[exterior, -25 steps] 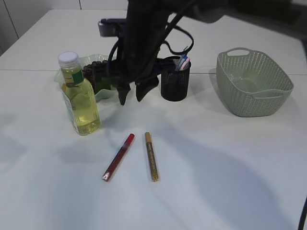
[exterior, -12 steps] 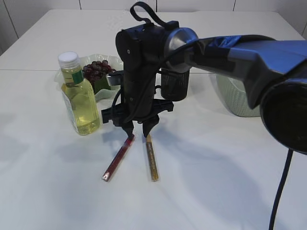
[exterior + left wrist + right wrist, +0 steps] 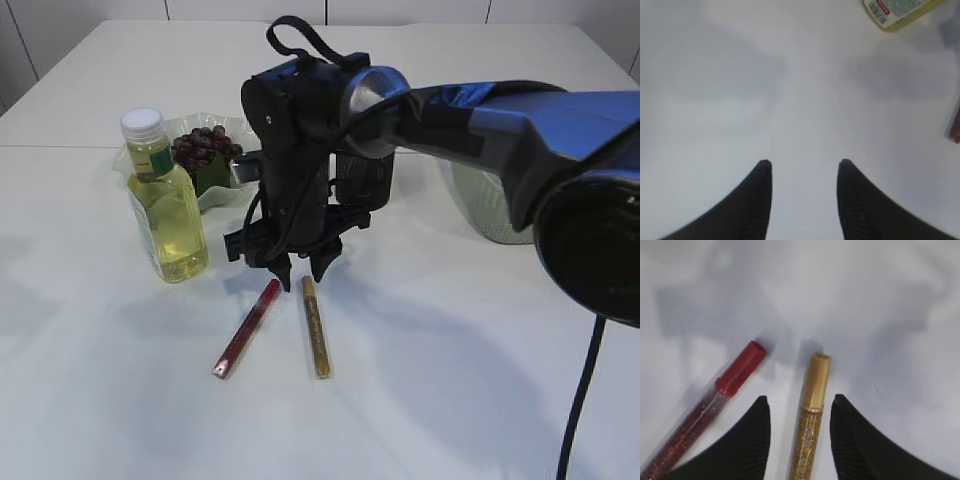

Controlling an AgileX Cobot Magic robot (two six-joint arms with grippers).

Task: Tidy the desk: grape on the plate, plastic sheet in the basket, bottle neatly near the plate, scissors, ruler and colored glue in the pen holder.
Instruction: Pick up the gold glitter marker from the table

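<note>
My right gripper [image 3: 303, 278] is open, reaching across the table's middle, low over the upper ends of two glue pens. The gold glue pen [image 3: 812, 410] lies between its jaws, untouched; it also shows in the exterior view [image 3: 317, 335]. The red glue pen [image 3: 725, 400] lies just left of the jaws [image 3: 245, 330]. My left gripper [image 3: 802, 162] is open and empty over bare table. The yellow bottle [image 3: 165, 205] stands upright beside the plate [image 3: 218, 195] of grapes [image 3: 205, 145]. The black pen holder [image 3: 368, 182] is mostly hidden behind the right arm.
The green basket [image 3: 480, 215] at the back right is largely hidden by the right arm. In the left wrist view the bottle's base [image 3: 895, 9] sits at the top right and a red pen's end [image 3: 955, 125] at the right edge.
The right gripper has come down from beside the pen holder to the glue pens, then shifted slightly right so that its jaws straddle the gold pen's top.
</note>
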